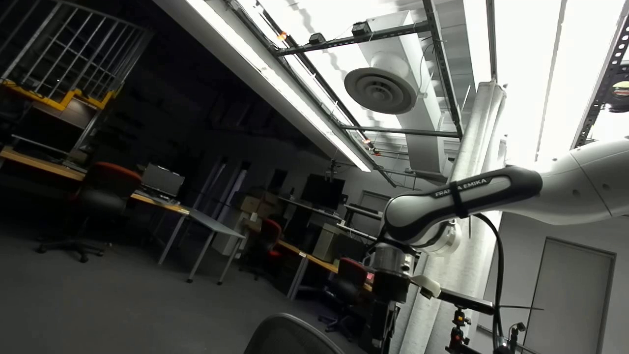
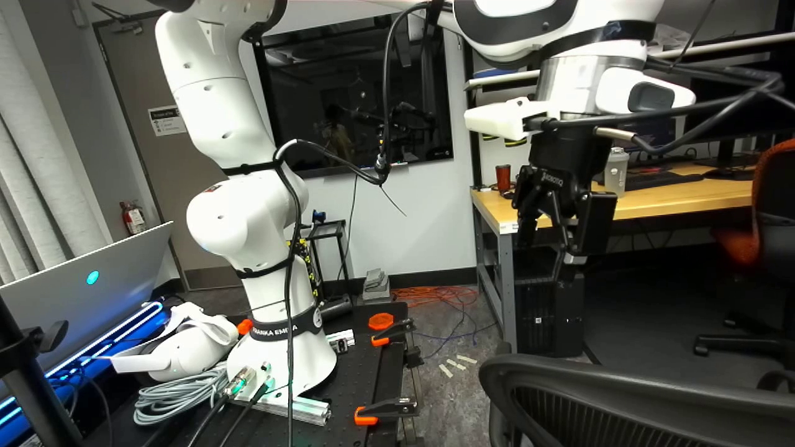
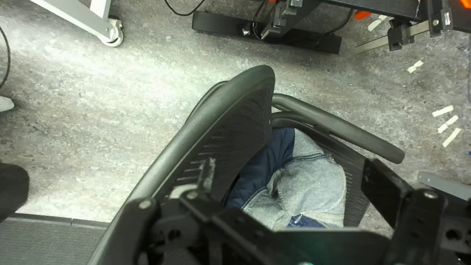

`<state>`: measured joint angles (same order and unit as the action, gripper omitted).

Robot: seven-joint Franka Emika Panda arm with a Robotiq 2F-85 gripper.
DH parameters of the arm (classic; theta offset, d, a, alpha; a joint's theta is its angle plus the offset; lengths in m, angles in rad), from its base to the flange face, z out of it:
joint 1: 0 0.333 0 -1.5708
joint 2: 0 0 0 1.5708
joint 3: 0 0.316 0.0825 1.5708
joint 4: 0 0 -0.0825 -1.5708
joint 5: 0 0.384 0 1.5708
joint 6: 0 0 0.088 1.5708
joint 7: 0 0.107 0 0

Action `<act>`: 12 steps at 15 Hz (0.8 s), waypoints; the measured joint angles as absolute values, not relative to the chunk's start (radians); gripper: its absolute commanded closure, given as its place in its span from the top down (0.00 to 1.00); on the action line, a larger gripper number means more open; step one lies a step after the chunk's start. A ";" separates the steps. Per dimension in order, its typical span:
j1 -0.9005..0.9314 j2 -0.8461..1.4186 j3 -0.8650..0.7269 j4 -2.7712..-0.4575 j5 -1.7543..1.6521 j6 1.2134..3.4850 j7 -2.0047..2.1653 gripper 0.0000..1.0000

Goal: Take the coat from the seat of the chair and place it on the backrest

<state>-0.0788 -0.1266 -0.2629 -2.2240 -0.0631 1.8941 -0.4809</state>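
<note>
The coat (image 3: 307, 180), fuzzy grey and smooth navy, lies crumpled on the seat (image 3: 355, 198) of the chair (image 3: 241, 132), beside its rounded backrest (image 3: 203, 126); above the chair, the gripper (image 3: 289, 173) gapes, jaws apart.

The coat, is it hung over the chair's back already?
No, the wrist view shows the coat lying on the seat, not over the backrest.

Wrist cam here peers down at the chair (image 3: 235, 136). In an exterior view it's crooked, pointing up at a vent (image 1: 378, 91); in an exterior view, close, facing the robot base (image 2: 273, 357). Both share arm (image 1: 501, 189) and chair top (image 2: 621, 385).
</note>
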 measured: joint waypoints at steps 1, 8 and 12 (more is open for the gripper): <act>-0.081 -0.126 -0.258 -2.224 -0.063 1.901 -0.481 1.00; -0.081 -0.070 -0.183 -2.245 -0.074 2.103 -0.448 1.00; -0.078 0.008 -0.131 -2.249 -0.079 2.224 -0.408 1.00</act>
